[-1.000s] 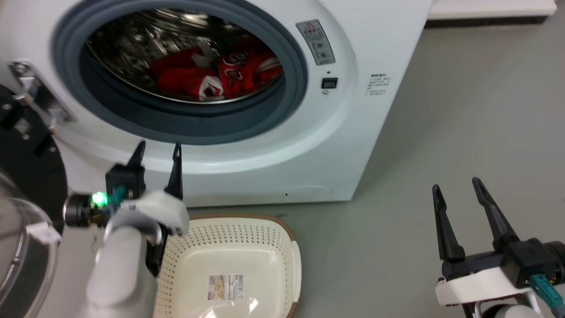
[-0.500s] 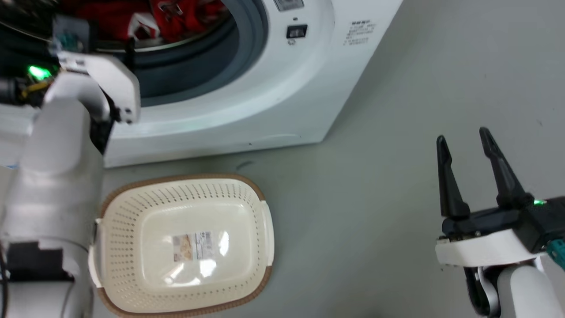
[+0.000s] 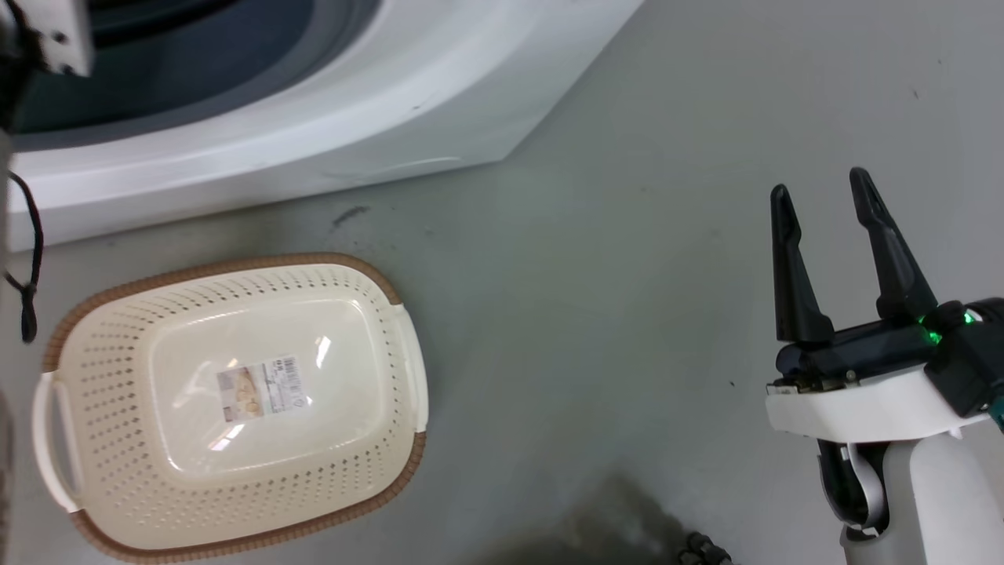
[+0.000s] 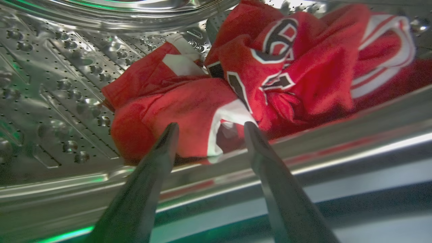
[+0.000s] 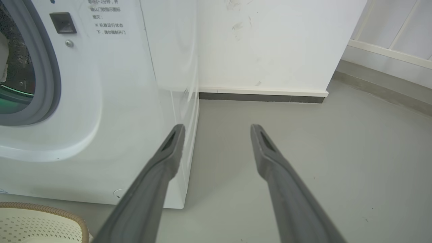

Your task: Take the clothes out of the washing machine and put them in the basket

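Clothes of red fabric with white trim (image 4: 236, 87) lie bunched low in the perforated steel drum (image 4: 50, 67) of the white front-loading washing machine (image 3: 235, 149). They look soft, limp and light, likely to drape and catch on the drum's lip. The left end effector (image 4: 210, 125), fingers spread, points at the near white-trimmed fold (image 4: 229, 113), probably the thickest hold. The right end effector (image 3: 820, 180) is spread and empty over the grey floor (image 3: 627, 235). The cream perforated plastic basket (image 3: 235, 271) sits empty near the machine.

Laundry corner: washing machine (image 5: 118, 101), bare white wall (image 5: 270, 44), grey floor (image 5: 337, 152).
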You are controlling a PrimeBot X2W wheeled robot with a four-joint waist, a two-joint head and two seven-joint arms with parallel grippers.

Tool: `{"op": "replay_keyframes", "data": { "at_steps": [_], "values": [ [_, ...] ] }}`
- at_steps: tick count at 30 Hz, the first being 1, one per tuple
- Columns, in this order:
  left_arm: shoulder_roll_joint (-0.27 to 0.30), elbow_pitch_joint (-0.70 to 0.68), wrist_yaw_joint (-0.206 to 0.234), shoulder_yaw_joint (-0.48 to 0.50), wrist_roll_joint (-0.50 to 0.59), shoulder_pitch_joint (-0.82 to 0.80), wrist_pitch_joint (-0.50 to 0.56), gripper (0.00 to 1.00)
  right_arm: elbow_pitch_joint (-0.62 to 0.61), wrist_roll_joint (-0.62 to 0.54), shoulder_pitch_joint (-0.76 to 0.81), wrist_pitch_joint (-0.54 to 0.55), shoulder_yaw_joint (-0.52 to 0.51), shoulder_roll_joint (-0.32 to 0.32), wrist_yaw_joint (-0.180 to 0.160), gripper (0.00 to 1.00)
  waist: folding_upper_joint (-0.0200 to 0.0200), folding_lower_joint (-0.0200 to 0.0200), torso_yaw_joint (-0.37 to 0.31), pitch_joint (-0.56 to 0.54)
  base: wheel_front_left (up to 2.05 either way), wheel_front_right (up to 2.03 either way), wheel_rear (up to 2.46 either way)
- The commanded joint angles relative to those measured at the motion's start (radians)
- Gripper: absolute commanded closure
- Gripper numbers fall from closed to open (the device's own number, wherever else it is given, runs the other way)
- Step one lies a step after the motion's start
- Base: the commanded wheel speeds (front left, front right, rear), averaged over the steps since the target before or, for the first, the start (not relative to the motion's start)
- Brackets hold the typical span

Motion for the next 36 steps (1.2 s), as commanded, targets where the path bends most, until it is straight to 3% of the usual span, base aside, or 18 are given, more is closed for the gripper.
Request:
{"op": "replay_keyframes", "data": {
  "at_steps": [1, 5, 12, 20, 21, 22, 36],
  "values": [
    [0.015, 0.001, 0.000, -0.008, -0.009, -0.025, 0.015, 0.00, -0.006, 0.009, -0.022, -0.002, 0.004, 0.003, -0.001, 0.00, 0.0000, -0.0002, -0.029, 0.037, 0.00, 0.00, 0.00],
    [0.056, 0.003, 0.000, -0.039, -0.037, -0.093, 0.085, 0.00, -0.011, 0.024, -0.039, -0.002, -0.001, 0.003, -0.001, 0.00, 0.0000, -0.0002, -0.046, 0.076, 0.00, 0.00, 0.00],
    [0.080, 0.013, 0.000, -0.083, -0.075, -0.157, 0.193, 0.00, -0.014, 0.046, -0.050, -0.002, -0.008, 0.003, -0.001, 0.00, 0.0000, -0.0002, -0.054, 0.122, 0.00, 0.00, 0.00],
    [0.101, 0.015, 0.001, -0.120, -0.090, -0.164, 0.198, 0.00, -0.017, 0.062, -0.057, -0.002, -0.004, 0.003, -0.001, 0.00, 0.0000, -0.0002, -0.054, 0.141, 0.00, 0.00, 0.00],
    [0.105, 0.015, 0.001, -0.123, -0.086, -0.166, 0.189, 0.58, -0.017, 0.063, -0.059, -0.002, -0.004, 0.003, -0.001, 0.00, 0.0000, -0.0002, -0.054, 0.142, 0.00, 0.00, 0.00],
    [0.106, 0.016, 0.001, -0.128, -0.084, -0.167, 0.185, 1.00, -0.018, 0.064, -0.059, -0.002, -0.004, 0.003, -0.001, 0.00, 0.0000, -0.0002, -0.054, 0.143, 0.00, 0.00, 0.00],
    [0.084, 0.015, 0.002, -0.152, -0.090, -0.164, 0.028, 1.00, -0.006, 0.056, -0.060, -0.002, -0.009, 0.003, -0.001, 0.00, 0.0000, -0.0002, -0.040, 0.122, 0.00, 0.00, 0.00]
  ]
}}
